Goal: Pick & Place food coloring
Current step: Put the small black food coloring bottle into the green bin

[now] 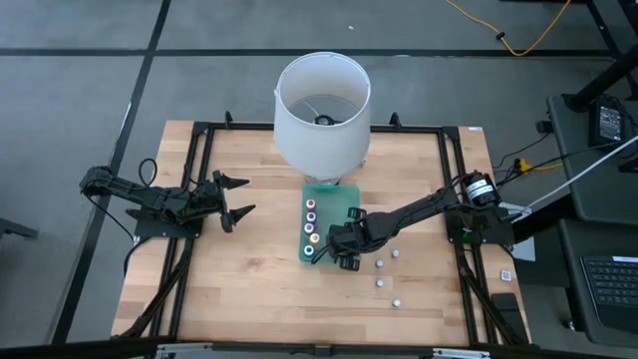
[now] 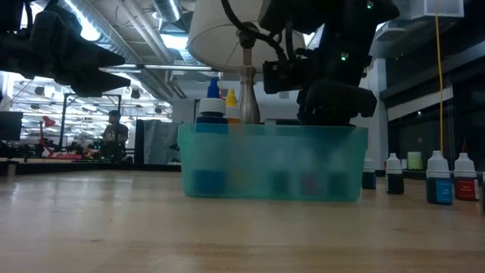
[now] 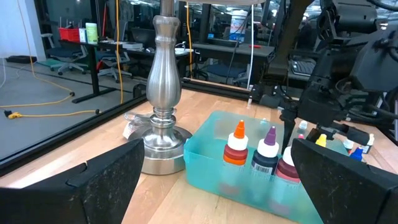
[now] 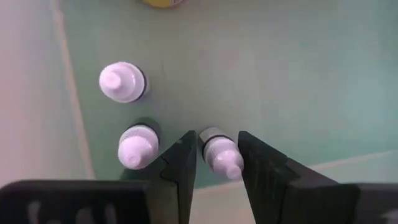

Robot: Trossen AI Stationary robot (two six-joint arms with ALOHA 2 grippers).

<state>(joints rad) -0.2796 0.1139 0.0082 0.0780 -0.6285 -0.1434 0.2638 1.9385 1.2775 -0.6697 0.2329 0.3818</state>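
My right gripper (image 4: 211,163) points straight down into the green bin (image 1: 344,199), wrist bent over its near-side wall, arm stretched in from the table's right edge. Fingers (image 4: 181,162) stand slightly parted with a white-capped bottle (image 4: 219,154) between them, leaning a little; whether the pads are pressing it or have just let go I can't say for sure. It looks more loose than clamped.

Just beside my fingers, inside the bin: two more white-tipped bottles (image 4: 138,147), upright, close to the bin's wall. A touch farther along the same wall, the row of food coloring (image 1: 311,227) runs away from my gripper toward the lamp, caps of different colours seen from above. From my other wrist's camera, an orange-capped bottle (image 3: 237,144) and a purple-capped bottle (image 3: 268,149) stand upright in that row.

Behind my gripper, outside the bin, four loose bottles (image 1: 380,283) sit apart on the bare wooden table (image 1: 239,289).

Beyond the bin's far end: a lamp (image 1: 321,110) with white shade and metal base, just past the bin.

Well off across the table, my left gripper (image 1: 237,196) hovers with its jaws wide apart, holding nothing, aimed toward the bin.
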